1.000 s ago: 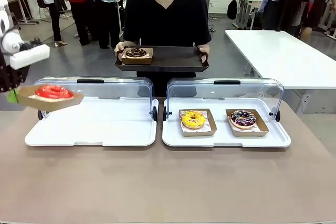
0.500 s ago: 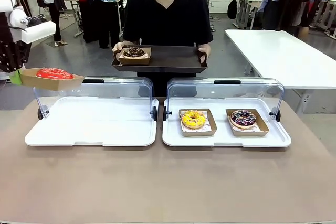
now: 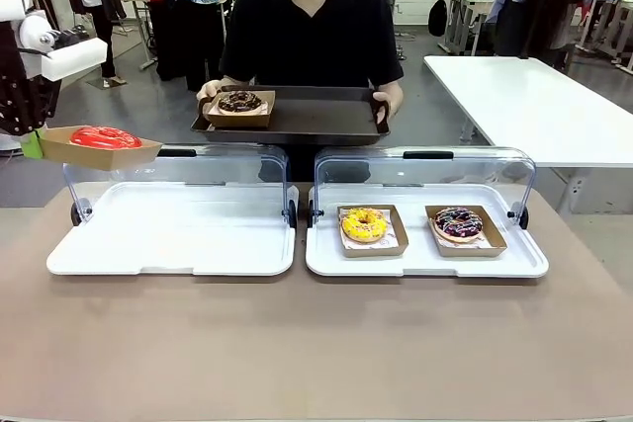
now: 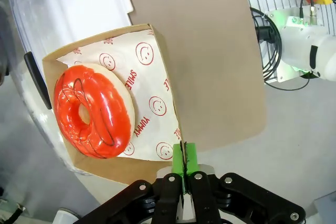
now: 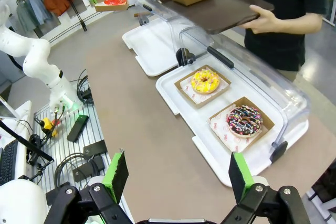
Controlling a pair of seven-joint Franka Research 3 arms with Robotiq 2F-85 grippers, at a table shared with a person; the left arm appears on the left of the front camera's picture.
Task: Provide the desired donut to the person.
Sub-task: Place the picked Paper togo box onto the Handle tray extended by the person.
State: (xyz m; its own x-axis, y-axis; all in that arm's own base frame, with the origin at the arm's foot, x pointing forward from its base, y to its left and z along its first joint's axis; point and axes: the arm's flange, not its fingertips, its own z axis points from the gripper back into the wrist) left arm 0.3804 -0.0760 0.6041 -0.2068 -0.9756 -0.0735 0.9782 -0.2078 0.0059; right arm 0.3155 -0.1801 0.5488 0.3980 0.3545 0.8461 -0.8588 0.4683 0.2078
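Left gripper (image 4: pixel 184 167), clamped shut on the box (image 3: pixel 95 148) rim, holds the red donut (image 3: pixel 103 137) aloft at nine o'clock; keep it level (thin pinch) toward the person's tray (image 3: pixel 316 111) at twelve.

A long white rectangular table (image 3: pixel 539 106) stands at the right of the frame. Bystanders in dark and red clothes (image 3: pixel 163 2) gather at upper left.
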